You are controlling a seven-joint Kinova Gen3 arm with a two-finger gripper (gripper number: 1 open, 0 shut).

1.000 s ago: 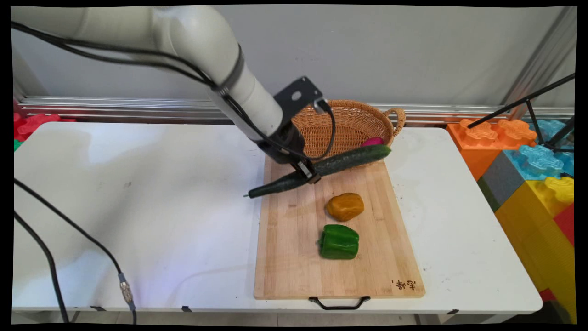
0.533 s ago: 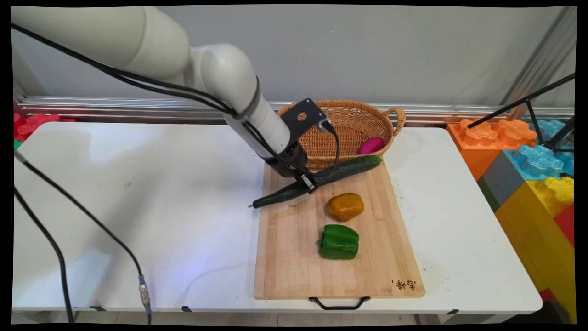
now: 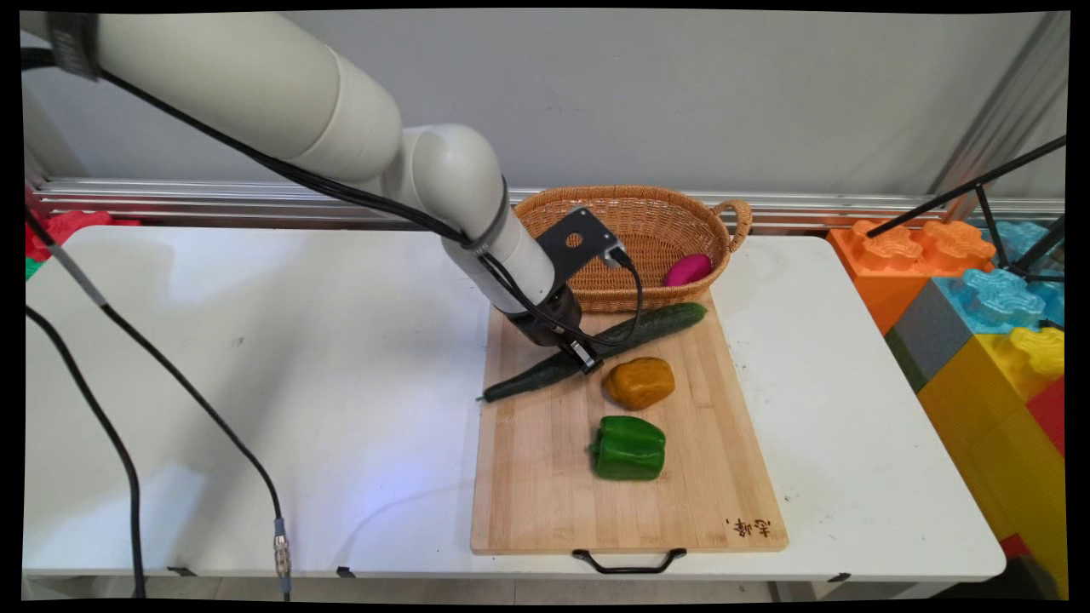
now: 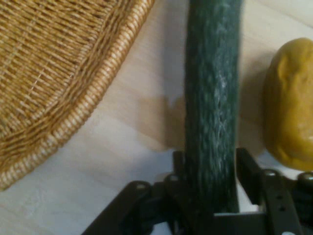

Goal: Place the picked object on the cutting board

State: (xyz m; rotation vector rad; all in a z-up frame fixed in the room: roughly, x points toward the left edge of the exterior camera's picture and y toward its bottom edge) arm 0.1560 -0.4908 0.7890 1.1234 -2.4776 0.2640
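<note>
— Two peppers sit nearest on the bamboo cutting board [image 3: 545, 502]: a green pepper [image 3: 628, 447], then a yellow pepper [image 3: 639, 382].

— And the gripper [image 3: 581, 358]?

— Clamped around a cucumber [image 3: 596, 351] mid-length, low over the board's far end, beside the yellow one.

— Behind?

— A wicker basket [image 3: 647, 226] holding something magenta [image 3: 687, 269], on a white table [image 3: 255, 383] against a grey wall.

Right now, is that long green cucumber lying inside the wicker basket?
No, the cucumber is outside the basket, over the wooden cutting board, clamped in the gripper.
</note>
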